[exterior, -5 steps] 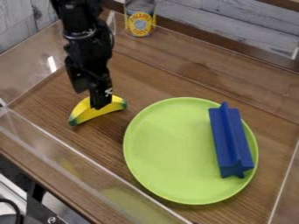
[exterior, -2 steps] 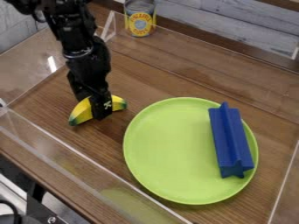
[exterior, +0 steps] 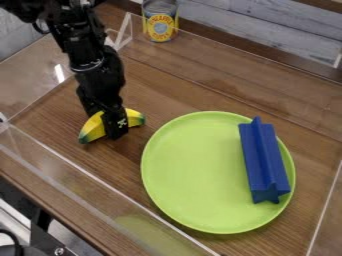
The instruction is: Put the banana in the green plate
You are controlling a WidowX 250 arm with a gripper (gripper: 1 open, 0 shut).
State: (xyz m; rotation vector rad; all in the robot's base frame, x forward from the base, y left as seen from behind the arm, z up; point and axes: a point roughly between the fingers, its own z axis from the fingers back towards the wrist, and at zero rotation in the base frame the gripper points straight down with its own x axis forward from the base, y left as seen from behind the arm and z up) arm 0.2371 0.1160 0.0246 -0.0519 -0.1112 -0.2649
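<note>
The banana (exterior: 106, 124) is seen lying on the brown wooden counter (exterior: 201, 75), just to the left of the green plate (exterior: 201, 170). It is not on the plate; a thin strip of wood is seen between the two. It is yellow, and a dark tip is seen at its lower left end. Its middle is hidden by the hand (exterior: 104, 113).

The black hand is pointed straight down and is set right over the banana. Its fingers are spread wide, one on each side of the banana. The banana is not squeezed or lifted; it is flat on the wood. Whether the fingers are touching it cannot be told.

The green plate is round and flat, and it is the biggest thing on the counter. A long blue block (exterior: 262, 158) is laid on the right part of the plate.

A small yellow can (exterior: 160, 27) is stood at the back of the counter, well apart from the banana. A clear wall (exterior: 54, 150) is set up around the edge of the counter.
</note>
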